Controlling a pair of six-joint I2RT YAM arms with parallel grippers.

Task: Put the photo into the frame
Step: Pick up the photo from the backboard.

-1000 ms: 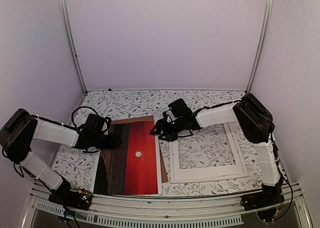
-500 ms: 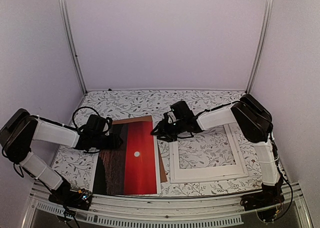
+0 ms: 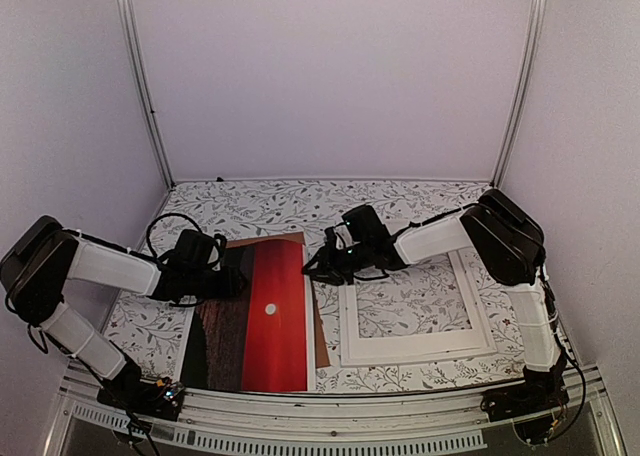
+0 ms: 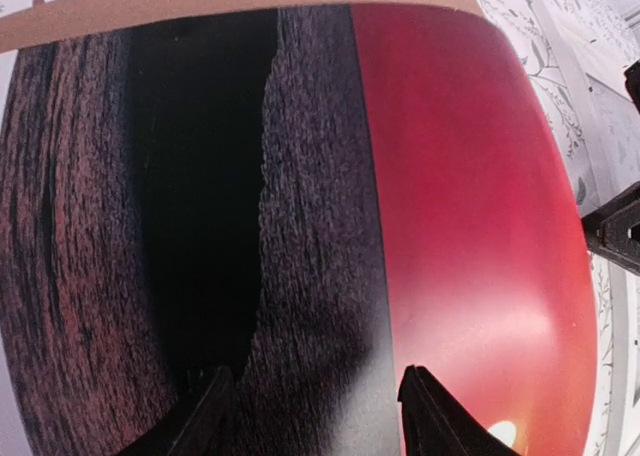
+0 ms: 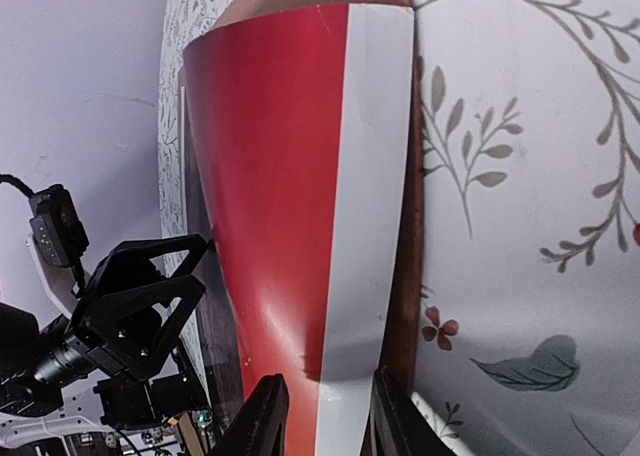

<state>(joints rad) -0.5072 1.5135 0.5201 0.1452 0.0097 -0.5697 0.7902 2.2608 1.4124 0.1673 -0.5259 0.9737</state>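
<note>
One photo (image 3: 262, 316) lies on the brown board (image 3: 275, 240), beside the frame (image 3: 420, 352).

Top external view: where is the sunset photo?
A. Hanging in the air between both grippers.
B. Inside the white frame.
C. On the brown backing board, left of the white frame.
C: the photo lies over the brown backing board, whose edge shows above it, and the white frame sits to its right with only tablecloth inside.
</note>
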